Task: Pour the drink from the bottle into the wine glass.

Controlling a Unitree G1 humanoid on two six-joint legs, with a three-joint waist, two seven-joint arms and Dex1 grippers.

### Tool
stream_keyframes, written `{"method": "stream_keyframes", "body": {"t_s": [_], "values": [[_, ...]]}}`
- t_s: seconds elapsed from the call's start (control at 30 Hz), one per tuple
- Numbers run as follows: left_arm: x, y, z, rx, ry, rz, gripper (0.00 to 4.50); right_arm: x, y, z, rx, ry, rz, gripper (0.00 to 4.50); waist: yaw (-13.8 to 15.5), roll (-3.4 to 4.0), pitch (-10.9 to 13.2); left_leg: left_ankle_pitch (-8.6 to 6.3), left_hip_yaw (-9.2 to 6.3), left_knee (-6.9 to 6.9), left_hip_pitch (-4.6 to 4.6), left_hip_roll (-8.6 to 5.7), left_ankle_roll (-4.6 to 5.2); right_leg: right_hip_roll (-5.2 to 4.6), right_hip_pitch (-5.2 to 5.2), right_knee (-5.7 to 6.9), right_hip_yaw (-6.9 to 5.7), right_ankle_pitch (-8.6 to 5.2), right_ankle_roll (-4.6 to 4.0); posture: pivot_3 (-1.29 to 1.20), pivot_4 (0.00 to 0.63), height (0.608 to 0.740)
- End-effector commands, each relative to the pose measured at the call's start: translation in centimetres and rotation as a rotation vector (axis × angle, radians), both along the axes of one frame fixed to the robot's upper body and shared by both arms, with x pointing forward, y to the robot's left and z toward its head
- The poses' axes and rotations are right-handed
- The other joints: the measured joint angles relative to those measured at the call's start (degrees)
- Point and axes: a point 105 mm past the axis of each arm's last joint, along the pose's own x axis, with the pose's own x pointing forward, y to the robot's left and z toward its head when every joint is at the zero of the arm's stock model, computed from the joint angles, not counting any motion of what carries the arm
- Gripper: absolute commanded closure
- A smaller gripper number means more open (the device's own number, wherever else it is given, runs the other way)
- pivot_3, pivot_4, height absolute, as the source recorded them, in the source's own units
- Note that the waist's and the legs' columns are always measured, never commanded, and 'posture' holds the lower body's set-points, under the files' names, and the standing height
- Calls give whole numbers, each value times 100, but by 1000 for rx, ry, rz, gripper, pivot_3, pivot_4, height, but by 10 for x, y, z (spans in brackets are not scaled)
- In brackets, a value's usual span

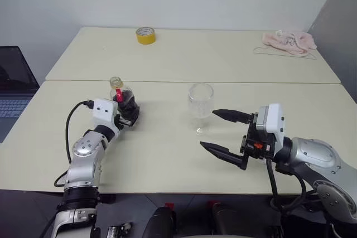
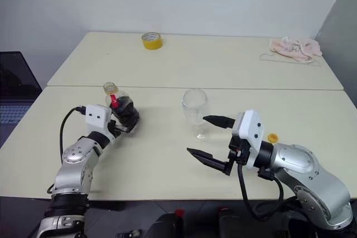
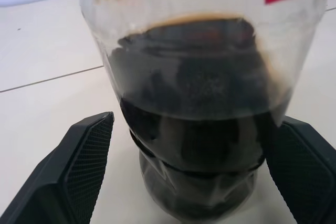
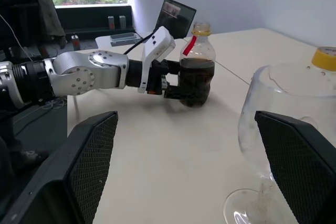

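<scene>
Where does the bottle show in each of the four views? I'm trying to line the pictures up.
Left eye view: bottle left of centre, on the near table, at the left arm's tip.
Right eye view: bottle left of centre, same spot.
Left wrist view: its dark belly close up, centred.
Right wrist view: upper middle, beyond the wine glass.
Shared landmark: the yellow tape roll on the far table.

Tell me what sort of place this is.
Probably an office or lab: two plain cream tables pushed together against a white wall, an open laptop at the side, a yellow tape roll on the far table, and a window onto buildings in the right wrist view.
</scene>
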Motion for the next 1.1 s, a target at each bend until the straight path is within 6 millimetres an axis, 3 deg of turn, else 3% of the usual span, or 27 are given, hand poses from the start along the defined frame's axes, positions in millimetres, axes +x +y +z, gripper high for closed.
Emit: {"method": "stream_keyframes", "body": {"t_s": [0.03,0.13,0.43,0.67,0.8,1.1], "values": [[5,-5,14,15,-54,-28,1288,-1,2,9,16,-41,0,0,0,0,0,0,0,0,0,0,0,0,0,0,0,0,0,0,150,740],[7,-7,15,12,-58,-31,2087,0,3,9,14,-45,-1,0,1,0,0,0,-1,0,0,0,0,0,0,0,0,0,0,0,150,740],[8,-5,17,21,-72,-23,3582,1,5,10,13,-53,-6,0,1,0,-1,0,-1,1,0,-1,0,-1,-1,1,-1,0,0,0,150,740],[4,-5,17,8,-75,-13,3727,1,5,10,10,-52,-7,0,-1,0,-1,0,0,1,0,-1,0,-1,-1,1,0,0,0,0,150,740],[1,-6,28,28,-105,1,3727,2,2,13,26,-46,-19,0,-3,-1,0,0,0,0,0,0,0,-1,-1,1,1,0,0,0,150,740],[10,-47,72,210,-241,-83,3736,6,-15,9,27,23,-103,0,89,-4,2,0,-2,5,-7,-4,0,-2,-2,0,0,1,1,0,150,740]]}}
